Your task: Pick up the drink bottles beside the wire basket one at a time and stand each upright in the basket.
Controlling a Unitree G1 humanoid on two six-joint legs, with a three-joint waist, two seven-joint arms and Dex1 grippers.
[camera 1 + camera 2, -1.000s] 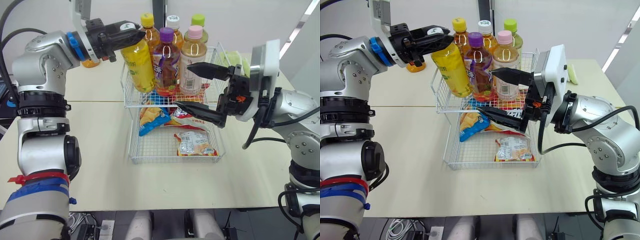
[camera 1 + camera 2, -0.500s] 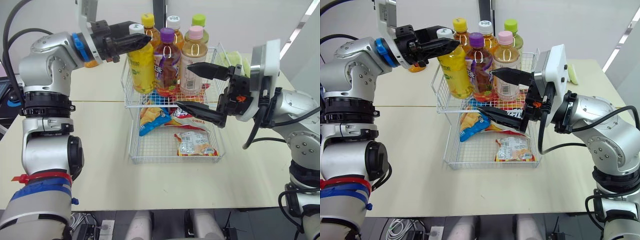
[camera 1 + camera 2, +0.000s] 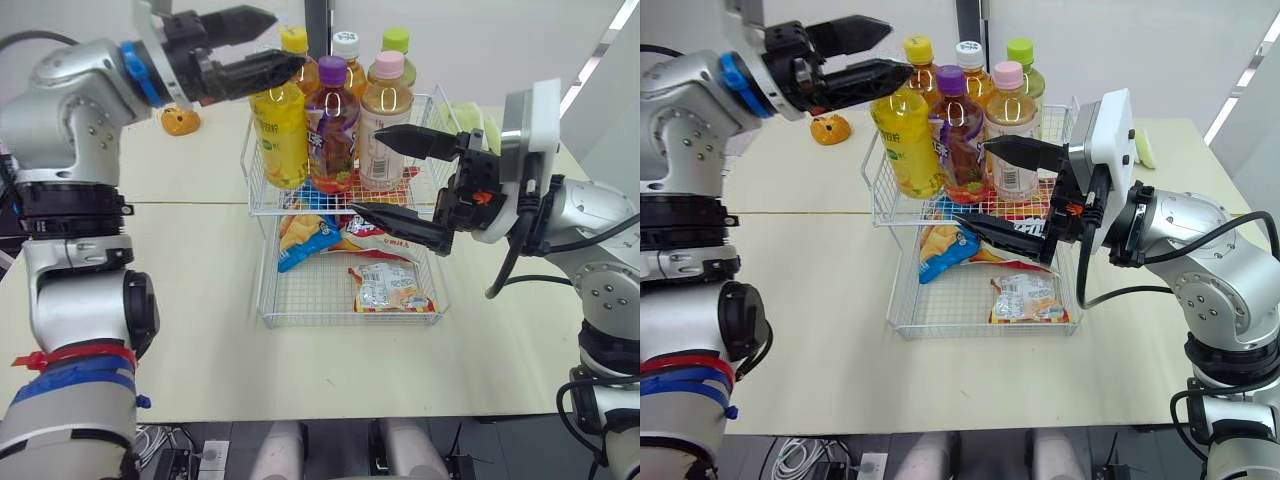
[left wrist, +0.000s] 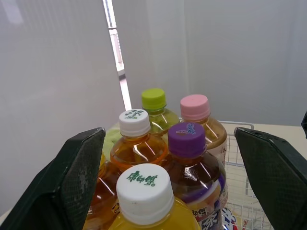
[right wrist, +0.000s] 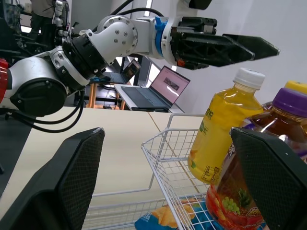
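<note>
My left hand (image 3: 283, 38) is open, its two fingers spread wide just above the white cap of the yellow drink bottle (image 3: 278, 130), touching nothing. That bottle stands upright in the front left corner of the wire basket (image 3: 250, 165), just beside the purple-capped bottle (image 3: 333, 125) and the pink-capped bottle (image 3: 388, 95). Three more bottles (image 3: 346, 44) stand behind them in the same basket. My right hand (image 3: 365, 170) is open too, empty, held in front of the basket's right side. Under the basket, snack packets (image 3: 385, 288) lie in a lower wire tray (image 3: 268, 300) on the counter (image 3: 190, 290).
</note>
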